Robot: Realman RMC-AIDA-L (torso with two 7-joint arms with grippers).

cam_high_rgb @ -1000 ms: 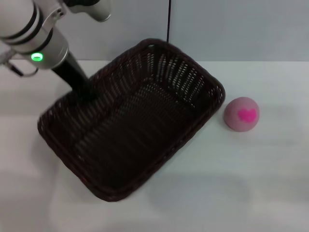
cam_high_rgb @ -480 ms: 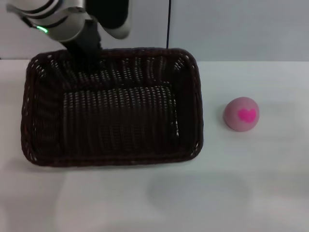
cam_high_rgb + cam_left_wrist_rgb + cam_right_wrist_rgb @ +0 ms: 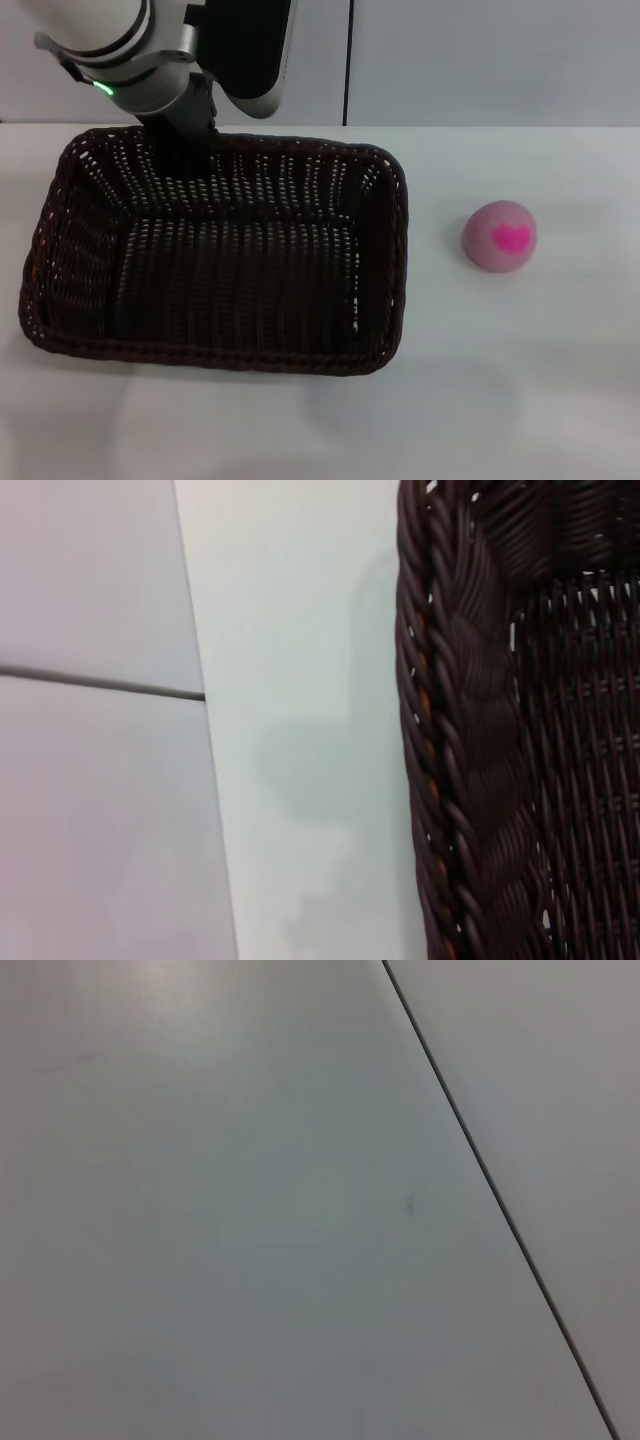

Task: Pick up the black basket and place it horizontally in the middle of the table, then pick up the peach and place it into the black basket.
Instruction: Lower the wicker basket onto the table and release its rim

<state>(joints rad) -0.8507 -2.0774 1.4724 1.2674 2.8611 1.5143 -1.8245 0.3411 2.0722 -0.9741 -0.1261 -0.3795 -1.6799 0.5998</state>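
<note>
The black basket (image 3: 210,357) lies lengthwise across the left half of the white table (image 3: 500,390), open side up and empty. My left gripper (image 3: 189,128) is left of the middle of its far rim, shut on the braided rim, with the arm reaching in from the upper left. The left wrist view shows that braided rim (image 3: 465,780) close up, over the table. The peach (image 3: 499,236), pink with a magenta heart blotch, sits on the table to the right of the basket, about a hand's width from it. My right gripper is out of view.
A pale wall with a dark vertical seam (image 3: 348,60) stands behind the table's far edge. The right wrist view shows only a plain pale surface with a dark seam line (image 3: 490,1190).
The basket has turned from a diagonal lie to lengthwise across the table, then shifted a little left and toward me. My left gripper moved with its far rim. The peach has not moved.
</note>
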